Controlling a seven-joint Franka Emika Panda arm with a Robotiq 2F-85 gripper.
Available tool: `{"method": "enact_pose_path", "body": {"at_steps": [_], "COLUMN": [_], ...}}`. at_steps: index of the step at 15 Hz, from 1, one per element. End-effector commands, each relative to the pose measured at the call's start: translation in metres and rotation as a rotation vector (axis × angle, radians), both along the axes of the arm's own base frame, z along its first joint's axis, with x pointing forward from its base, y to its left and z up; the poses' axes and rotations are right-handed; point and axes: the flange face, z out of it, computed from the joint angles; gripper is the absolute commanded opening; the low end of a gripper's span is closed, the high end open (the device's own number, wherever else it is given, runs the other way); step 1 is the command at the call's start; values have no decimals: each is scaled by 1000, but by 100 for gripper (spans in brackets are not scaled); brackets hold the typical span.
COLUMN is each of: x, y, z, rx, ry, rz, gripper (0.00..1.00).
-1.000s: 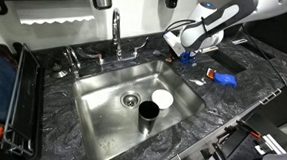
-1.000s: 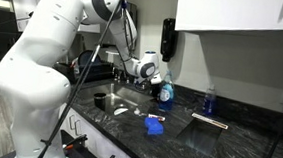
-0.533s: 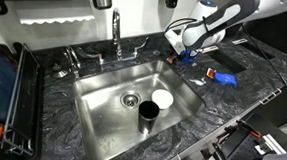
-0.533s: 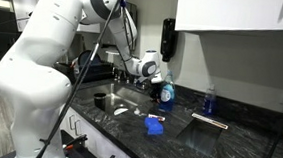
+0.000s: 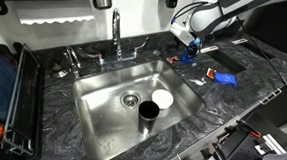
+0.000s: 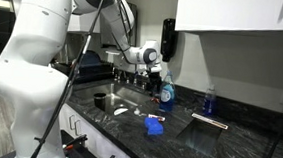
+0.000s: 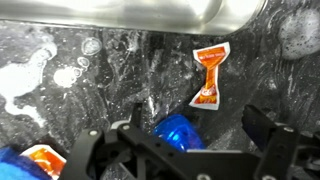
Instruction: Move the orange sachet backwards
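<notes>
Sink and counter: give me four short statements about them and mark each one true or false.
1. An orange sachet lies flat on the dark marble counter. True.
2. The gripper is shut on the sachet. False: its jaws stand open and hold nothing, and the sachet lies apart from them on the counter.
3. A black cup and a white bowl sit inside the sink. True.
4. The blue cloth lies in the sink. False: it rests on the counter beside the sink.
</notes>
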Motion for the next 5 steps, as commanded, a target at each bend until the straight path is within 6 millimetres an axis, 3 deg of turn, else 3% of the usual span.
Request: {"method": "enact_pose_path", "body": {"at_steps": [1, 5], "x": [-22, -36], "y": [2, 7], "z": [35, 67], "rx": [25, 76], "ry": [86, 121], "rz": [44, 108], "gripper": [100, 100]}}
